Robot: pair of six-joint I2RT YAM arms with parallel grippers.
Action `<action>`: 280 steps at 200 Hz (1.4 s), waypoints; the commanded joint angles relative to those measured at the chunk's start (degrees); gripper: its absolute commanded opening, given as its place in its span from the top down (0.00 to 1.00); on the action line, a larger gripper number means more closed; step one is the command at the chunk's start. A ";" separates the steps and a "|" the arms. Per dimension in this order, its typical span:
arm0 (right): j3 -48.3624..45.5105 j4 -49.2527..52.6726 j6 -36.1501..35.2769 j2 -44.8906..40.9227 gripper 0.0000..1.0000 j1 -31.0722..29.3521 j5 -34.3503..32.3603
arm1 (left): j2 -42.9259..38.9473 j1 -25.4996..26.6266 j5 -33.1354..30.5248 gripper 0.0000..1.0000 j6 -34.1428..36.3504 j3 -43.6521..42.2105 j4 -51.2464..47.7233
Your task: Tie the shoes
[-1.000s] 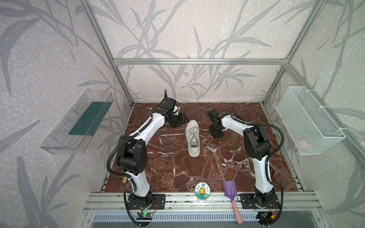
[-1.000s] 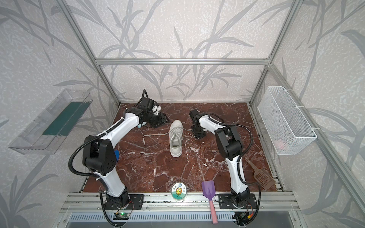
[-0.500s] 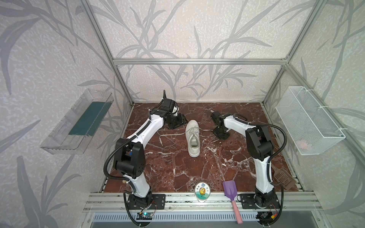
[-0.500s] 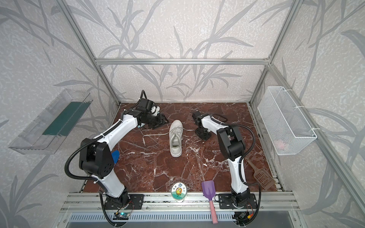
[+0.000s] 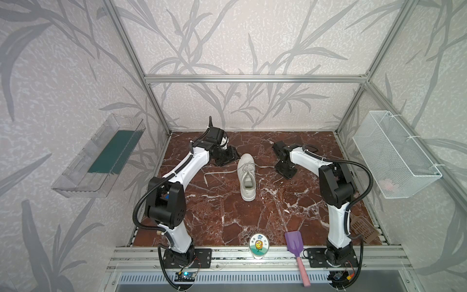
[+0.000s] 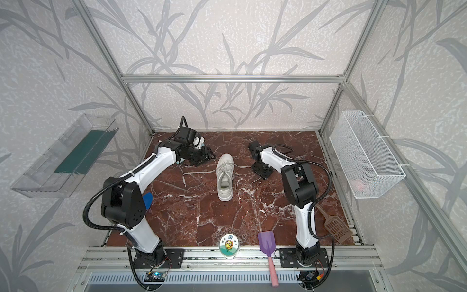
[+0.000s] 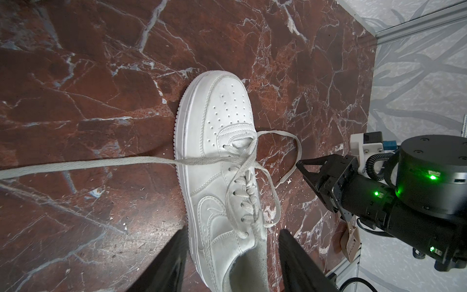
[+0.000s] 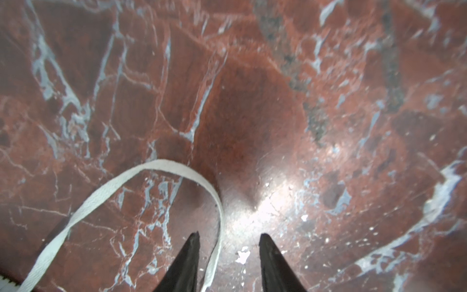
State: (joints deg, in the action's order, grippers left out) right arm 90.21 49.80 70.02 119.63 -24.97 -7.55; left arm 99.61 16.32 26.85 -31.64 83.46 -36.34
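Marble bench [image 5: 227,215]; sneaker [image 7: 222,164] heel cropped in left wrist view. Left gripper [image 7: 232,232] agape, empty; right gripper [image 8: 228,235], sneaker's 3 o'clock, parted, loose lace [image 8: 101,192] between.

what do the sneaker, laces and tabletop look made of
Sneaker: matte white leather or faux leather; stitched seams, punched toe holes. Laces: flat woven fabric; weave visible. Tabletop: polished red-brown marble or a marble-look sheet; white veins, glare.

Bare red marble tabletop [image 5: 227,217] open near side of white low-top sneaker [image 5: 247,177]. Its flat white laces [image 5: 219,172] trail across both flanks. Purple plastic scoop [image 5: 293,244], round sunflower-label lid [image 5: 258,246] crowd front edge.
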 commanded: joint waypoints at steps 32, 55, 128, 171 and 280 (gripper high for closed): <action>-0.65 1.01 3.34 -0.90 0.64 -1.04 2.42 | -2.66 -0.32 -1.10 0.40 0.31 -0.62 -0.45; -1.05 0.84 4.21 -0.54 0.68 -1.10 2.85 | -2.74 -0.32 -1.18 0.40 0.35 -0.68 -0.45; -1.94 -0.93 5.19 0.67 0.76 -1.09 4.46 | -2.58 -0.29 -1.36 0.40 0.44 -0.76 -0.43; -1.49 -2.23 5.30 1.76 0.78 -1.13 5.78 | -2.53 -0.23 -1.56 0.40 0.51 -0.83 -0.74; -8.83 -9.45 8.76 -4.07 1.00 -0.52 10.57 | -2.52 1.05 -2.23 0.40 1.19 0.07 -2.01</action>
State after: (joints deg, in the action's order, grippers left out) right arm 85.52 43.00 76.73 119.04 -25.80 0.34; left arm 99.59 16.58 25.56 -31.44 83.40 -36.60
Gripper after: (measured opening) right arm 0.046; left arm 0.596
